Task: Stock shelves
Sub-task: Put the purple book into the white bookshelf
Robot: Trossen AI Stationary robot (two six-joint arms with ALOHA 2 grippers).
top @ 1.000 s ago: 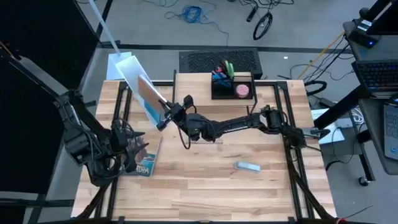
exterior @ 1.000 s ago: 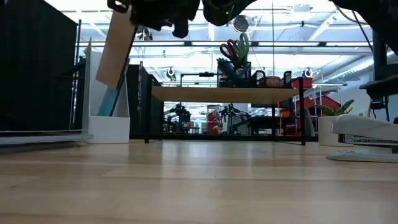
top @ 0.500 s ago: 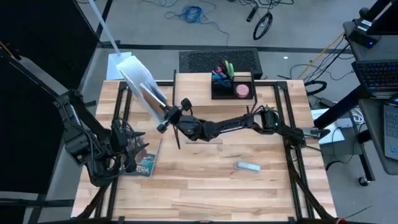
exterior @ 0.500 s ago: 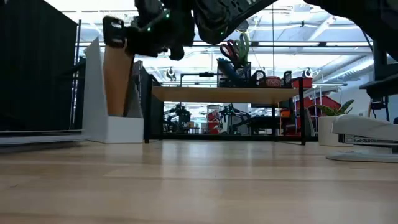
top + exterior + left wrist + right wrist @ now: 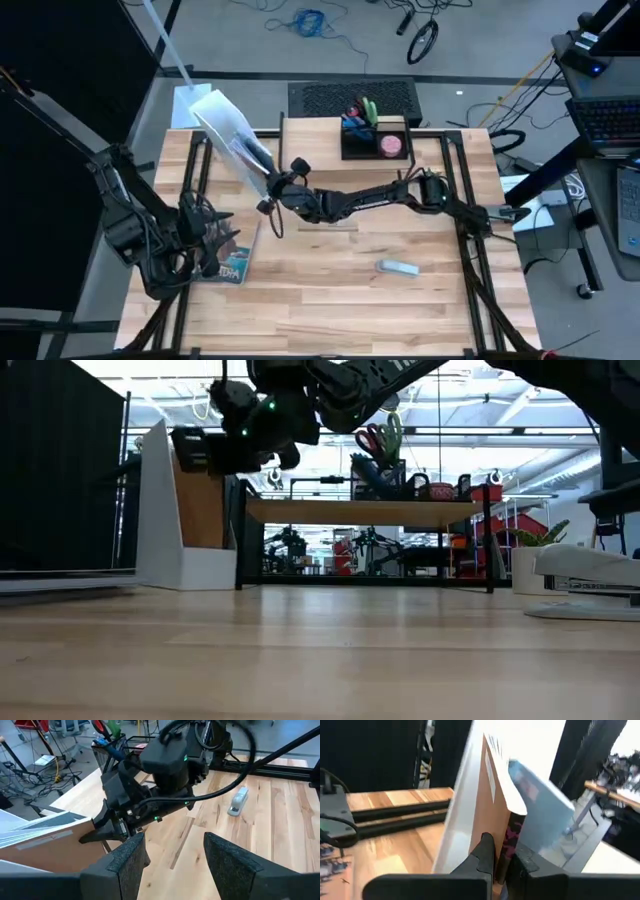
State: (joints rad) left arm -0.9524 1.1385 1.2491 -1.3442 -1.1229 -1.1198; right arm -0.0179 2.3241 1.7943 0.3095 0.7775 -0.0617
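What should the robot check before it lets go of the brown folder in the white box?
1. Right gripper reaches the white file box: ok.
2. Brown folder is down inside the box: ok; the low view shows it between the walls.
3. Fingers pinch the folder: ok; the right wrist view shows them closed on its edge.
4. Box stands upright on the table: ok.
5. Left gripper is out of the way: ok; it is open above the booklet.
6. Folder sits fully at the bottom: cannot tell.
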